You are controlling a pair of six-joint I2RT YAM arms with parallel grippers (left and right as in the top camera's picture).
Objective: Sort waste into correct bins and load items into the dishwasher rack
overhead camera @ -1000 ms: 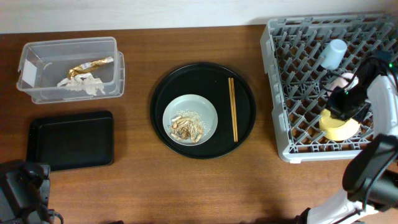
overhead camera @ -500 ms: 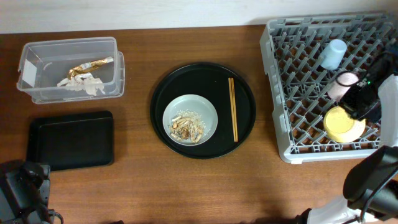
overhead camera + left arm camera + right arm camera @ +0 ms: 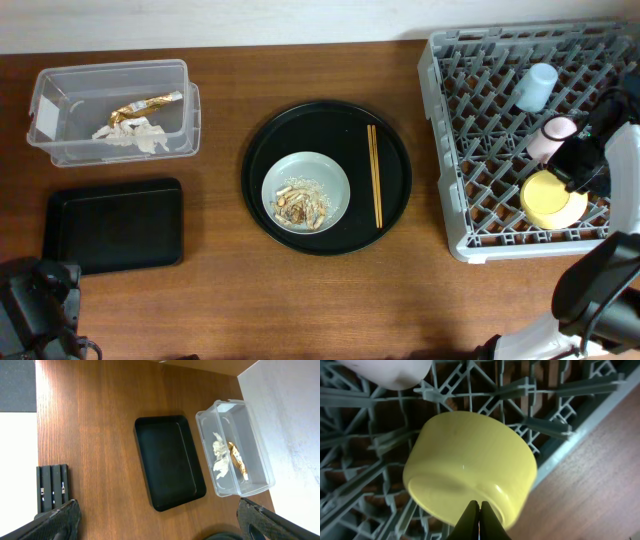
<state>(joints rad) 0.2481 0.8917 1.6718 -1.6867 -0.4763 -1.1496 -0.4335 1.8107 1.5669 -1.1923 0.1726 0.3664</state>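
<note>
From overhead, the dishwasher rack (image 3: pixel 437 120) already holds the light-blue cup (image 3: pixel 537 86), pink cup (image 3: pixel 553 138) and yellow bowl (image 3: pixel 552 199). The paper (image 3: pixel 130 138) and wrapper (image 3: pixel 145 105) lie in the clear tub (image 3: pixel 110 68). We judge the grey plate (image 3: pixel 300 165) and its food scraps (image 3: pixel 300 205), mid-tabletop, are left to do.

In the left wrist view, the left end effector (image 3: pixel 165 522) is spread wide near the black tray (image 3: pixel 170 460), which holds nothing.

In the right wrist view, the right end effector (image 3: pixel 479 517) is pinched closed and empty, over the bowl.

Bare table (image 3: pixel 425 130) between round tray (image 3: pixel 396 172), rack (image 3: pixel 480 130)
</note>
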